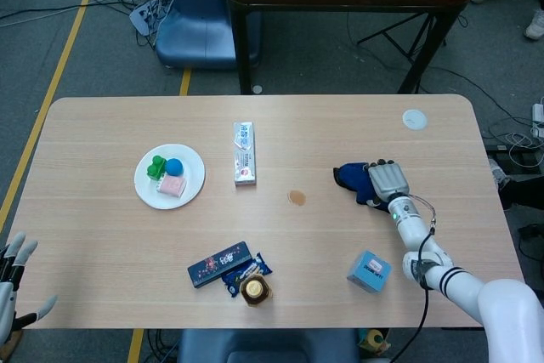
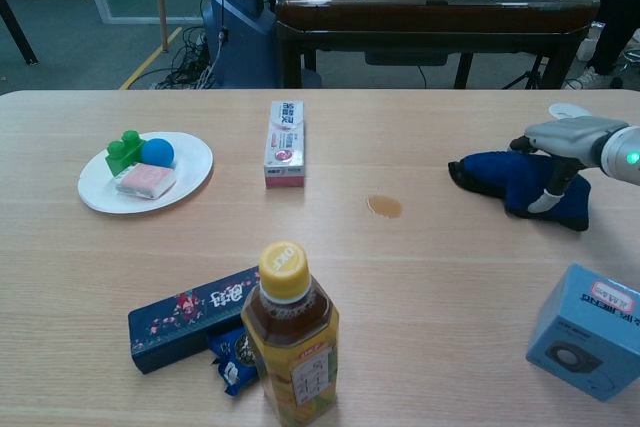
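The right hand [image 1: 387,181] is half-closed, fingers curled down, on the blue cloth [image 2: 515,182], pinching it; lifting comes next.

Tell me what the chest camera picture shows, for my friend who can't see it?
The right robot hand rests on a crumpled dark blue cloth on a light wooden table. Nearby lie a small brown spill, a white toothpaste box and a white round plate of toy blocks. Up front stands a yellow-capped tea bottle.
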Robot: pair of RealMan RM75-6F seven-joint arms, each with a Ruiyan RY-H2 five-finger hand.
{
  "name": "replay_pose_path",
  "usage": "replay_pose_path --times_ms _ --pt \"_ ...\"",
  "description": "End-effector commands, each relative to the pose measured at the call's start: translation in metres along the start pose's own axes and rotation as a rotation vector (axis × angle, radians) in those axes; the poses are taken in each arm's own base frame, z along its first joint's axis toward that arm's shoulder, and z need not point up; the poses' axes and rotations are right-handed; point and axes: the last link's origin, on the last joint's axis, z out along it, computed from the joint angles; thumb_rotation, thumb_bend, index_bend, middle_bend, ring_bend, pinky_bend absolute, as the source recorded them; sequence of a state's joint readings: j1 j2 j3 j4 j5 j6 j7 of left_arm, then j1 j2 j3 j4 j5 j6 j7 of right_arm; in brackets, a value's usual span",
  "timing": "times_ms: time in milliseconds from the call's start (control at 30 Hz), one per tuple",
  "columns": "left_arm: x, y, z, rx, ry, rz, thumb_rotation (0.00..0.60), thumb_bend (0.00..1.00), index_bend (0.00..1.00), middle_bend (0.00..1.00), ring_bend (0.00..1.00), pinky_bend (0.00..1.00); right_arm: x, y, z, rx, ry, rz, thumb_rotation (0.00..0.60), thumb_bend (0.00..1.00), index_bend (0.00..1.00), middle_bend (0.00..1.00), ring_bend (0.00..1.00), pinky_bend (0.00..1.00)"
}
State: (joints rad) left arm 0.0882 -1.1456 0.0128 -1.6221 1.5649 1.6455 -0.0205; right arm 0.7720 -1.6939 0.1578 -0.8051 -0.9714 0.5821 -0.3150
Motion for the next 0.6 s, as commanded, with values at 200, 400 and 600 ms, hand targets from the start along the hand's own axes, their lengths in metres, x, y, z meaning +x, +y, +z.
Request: replay_pose_path --times_ms 200,400,600 --pt "-0.001 0.0 0.001 -0.002 -0.005 0.001 0.6 0.17 0.1 0.0 0.02 0.01 0.015 -0.001 -0.011 0.055 0.105 0.075 0.6 0.54 0.68 0.56 0.54 0.64" --pt "-0.003 0.002 0.002 -0.012 -0.011 -0.001 0.6 0.17 0.1 0.0 0.02 0.01 0.045 -0.022 -0.037 0.193 0.205 0.154 0.6 0.55 0.69 0.57 0.56 0.67" --pt "-0.003 0.0 0.0 -0.008 -0.01 -0.004 0.6 0.17 0.1 0.0 0.02 0.01 0.057 -0.067 -0.053 0.318 0.219 0.149 0.6 0.55 0.69 0.56 0.56 0.67"
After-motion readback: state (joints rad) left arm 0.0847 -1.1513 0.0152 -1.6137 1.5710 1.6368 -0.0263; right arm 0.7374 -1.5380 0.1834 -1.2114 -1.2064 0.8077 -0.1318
